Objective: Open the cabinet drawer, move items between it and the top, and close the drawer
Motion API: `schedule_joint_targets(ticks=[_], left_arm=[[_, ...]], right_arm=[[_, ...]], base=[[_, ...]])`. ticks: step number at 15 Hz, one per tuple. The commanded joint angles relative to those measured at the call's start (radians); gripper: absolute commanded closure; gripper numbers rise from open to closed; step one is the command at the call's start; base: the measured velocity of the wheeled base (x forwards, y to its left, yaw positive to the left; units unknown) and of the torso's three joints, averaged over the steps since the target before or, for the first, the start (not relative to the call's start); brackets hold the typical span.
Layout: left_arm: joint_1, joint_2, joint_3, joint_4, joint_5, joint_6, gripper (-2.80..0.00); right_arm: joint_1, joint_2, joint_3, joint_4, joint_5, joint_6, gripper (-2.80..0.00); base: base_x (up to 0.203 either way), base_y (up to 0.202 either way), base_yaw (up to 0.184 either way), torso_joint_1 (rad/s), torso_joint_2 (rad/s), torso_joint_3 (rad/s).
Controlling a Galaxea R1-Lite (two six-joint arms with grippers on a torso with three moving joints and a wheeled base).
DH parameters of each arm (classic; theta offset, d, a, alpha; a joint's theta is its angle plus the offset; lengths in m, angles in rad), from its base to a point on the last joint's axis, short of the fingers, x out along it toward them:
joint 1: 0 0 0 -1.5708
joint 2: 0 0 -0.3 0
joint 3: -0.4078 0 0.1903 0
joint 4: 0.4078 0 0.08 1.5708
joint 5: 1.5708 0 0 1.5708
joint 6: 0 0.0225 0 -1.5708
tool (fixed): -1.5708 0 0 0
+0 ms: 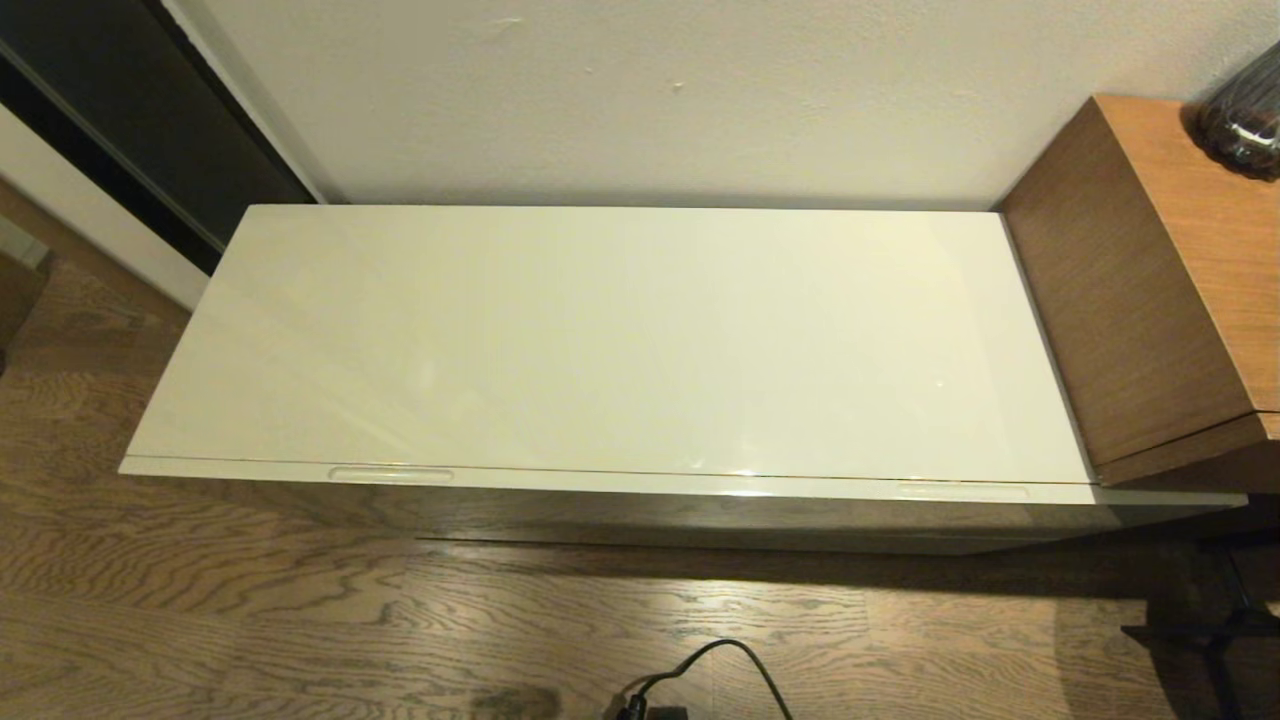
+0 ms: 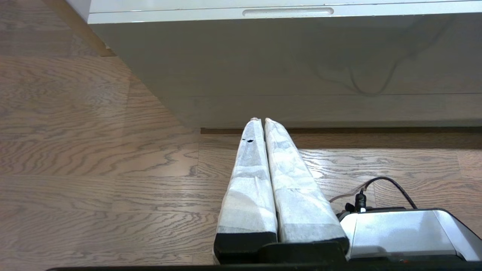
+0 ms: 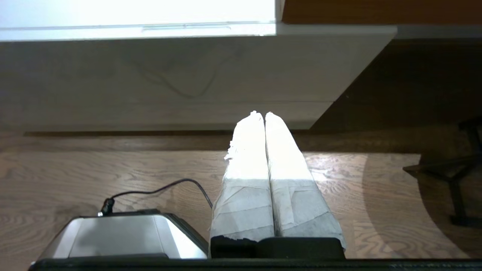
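Note:
The glossy cream top (image 1: 620, 340) of the cabinet lies bare except at its right end; no tape roll, slipper or packet shows anywhere. The cabinet drawer (image 1: 640, 482) sits pushed in, its thin front strip showing two oblong handle slots (image 1: 390, 474) (image 1: 962, 490). Neither gripper appears in the head view. My left gripper (image 2: 260, 120) is shut, held low over the floor in front of the cabinet, below the left slot (image 2: 288, 11). My right gripper (image 3: 260, 113) is shut too, low before the cabinet's right end, with the right slot (image 3: 186, 26) above it.
A brown wooden unit (image 1: 1160, 270) sits on the cabinet's right end, with a dark glass object (image 1: 1245, 115) on it. A black stand (image 1: 1215, 625) is on the floor at right. A cable (image 1: 700, 670) and the robot's base (image 2: 403, 233) lie in front.

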Motion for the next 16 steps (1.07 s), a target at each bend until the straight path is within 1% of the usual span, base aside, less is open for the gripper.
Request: schedule_joint_targets(ticks=[1, 5, 16], left_arm=[[0.000, 0.001, 0.000, 0.000, 0.000, 0.001, 0.00], [0.000, 0.001, 0.001, 0.000, 0.000, 0.001, 0.00], [0.000, 0.001, 0.001, 0.000, 0.000, 0.001, 0.00]], right_arm=[[0.000, -0.001, 0.008, -0.004, 0.000, 0.000, 0.00], [0.001, 0.000, 0.018, -0.014, 0.005, -0.011, 0.00], [0.001, 0.000, 0.018, -0.014, 0.007, -0.009, 0.00]], base=[[0.000, 0.000, 0.000, 0.000, 0.00, 0.000], [0.000, 0.000, 0.000, 0.000, 0.00, 0.000], [0.000, 0.000, 0.000, 0.000, 0.00, 0.000]])
